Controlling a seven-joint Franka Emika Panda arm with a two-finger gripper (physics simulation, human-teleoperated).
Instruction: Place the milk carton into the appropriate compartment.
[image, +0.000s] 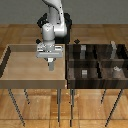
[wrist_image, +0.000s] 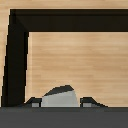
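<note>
One gripper (image: 50, 67) grips one milk carton (image: 50, 64) (one tray (image: 10, 65) below).

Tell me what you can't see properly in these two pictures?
- The milk carton: in the wrist view the dark band along the picture's edge cuts it off, so only its upper part shows.
- The gripper: too small and blurry in the exterior view to say if the jaws are open or shut on the carton.
- The grey blocks in the dark compartment bin: too small to tell what they are.
</note>
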